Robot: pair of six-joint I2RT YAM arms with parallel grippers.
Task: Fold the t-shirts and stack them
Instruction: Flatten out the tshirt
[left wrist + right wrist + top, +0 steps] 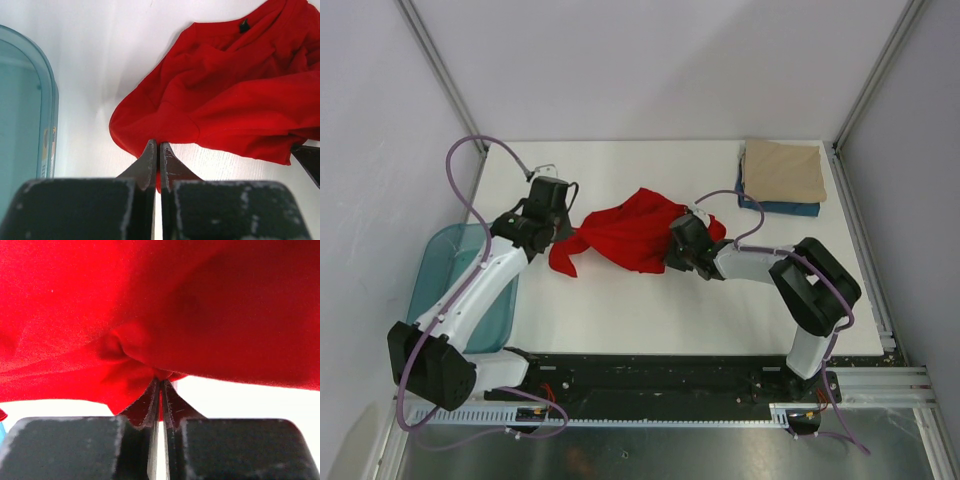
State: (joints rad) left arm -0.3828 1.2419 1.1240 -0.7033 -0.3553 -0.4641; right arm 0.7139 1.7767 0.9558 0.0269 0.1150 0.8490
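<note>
A crumpled red t-shirt (632,235) lies in the middle of the white table, stretched between both arms. My left gripper (560,240) is shut on the shirt's left edge; the left wrist view shows red cloth (215,100) pinched between the closed fingertips (150,160). My right gripper (678,250) is shut on the shirt's right side, with a bunched fold of red cloth (150,315) caught at its fingertips (170,400). A folded tan t-shirt (782,170) sits on a folded dark blue t-shirt (790,208) at the back right.
A translucent teal tub (445,265) stands at the table's left edge, under the left arm, and its rim (50,100) shows in the left wrist view. Metal frame posts rise at the back corners.
</note>
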